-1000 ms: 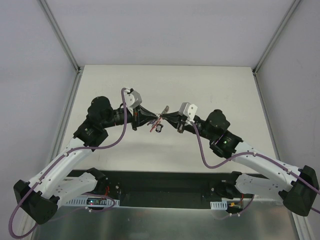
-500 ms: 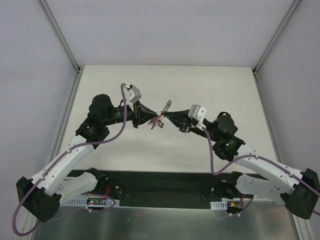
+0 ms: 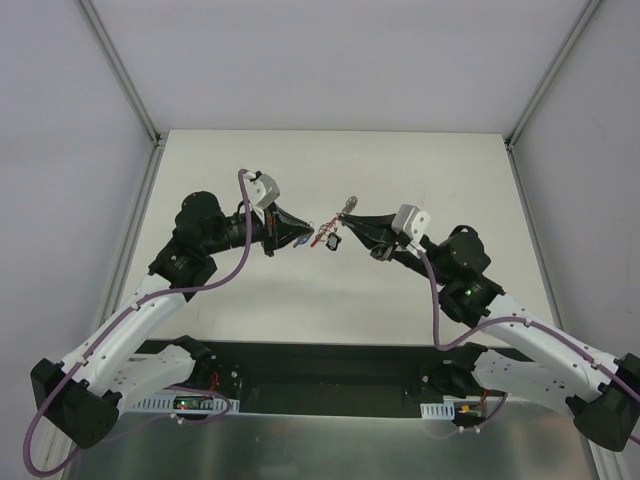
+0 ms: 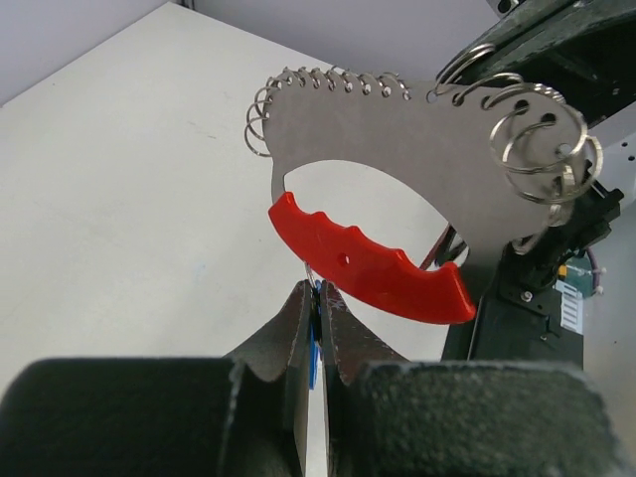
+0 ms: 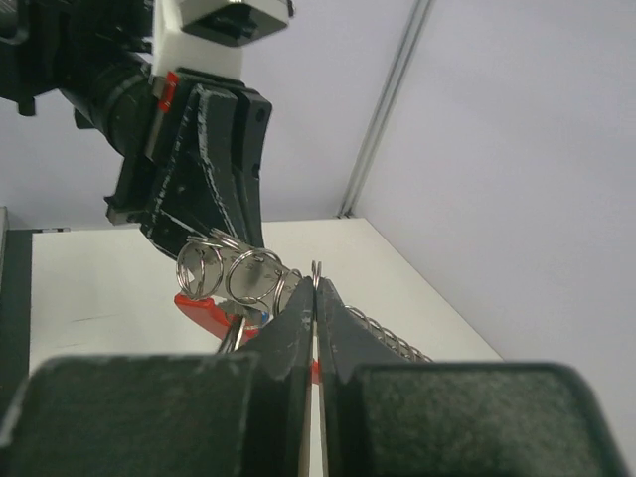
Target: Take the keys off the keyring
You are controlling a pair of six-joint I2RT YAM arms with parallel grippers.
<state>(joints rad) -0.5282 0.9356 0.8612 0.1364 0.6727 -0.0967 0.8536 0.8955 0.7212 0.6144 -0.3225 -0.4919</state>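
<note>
The keyring (image 4: 397, 129) is held in the air above the bench (image 3: 420, 170), between the two grippers. In the left wrist view it is seen as a flat grey metal plate with a red ribbed plastic grip (image 4: 368, 268) along its inner curve. A row of small split rings (image 4: 338, 81) is threaded along its top edge, and a cluster of larger split rings (image 4: 542, 149) hangs at one end.

The jaws of the left gripper (image 4: 315, 308) are pressed together on a thin blue piece (image 4: 314, 358), from which a fine wire runs up, clear of the red grip. Whether that blue piece belongs to one of the keys cannot be told, and no key blade is made out in any view.

The jaws of the right gripper (image 5: 315, 288) are closed edge-on upon a thin wire ring, just beside the larger split rings (image 5: 227, 270).

From above, the left gripper (image 3: 303, 240) and the right gripper (image 3: 343, 226) face each other tip to tip, with the red grip (image 3: 324, 240) between them. The long axis of the held thing lies roughly along the line joining the jaws, and the row of small rings (image 3: 348, 206) trails off toward the far side. The right arm is nearer, since it alone is in contact with the keyring.

It is judged that the blue piece is already off, and the ring is being drawn rightward, away from the left jaws. A slip of the thin wire out of either grip is the likely fault.

No container is seen.
</note>
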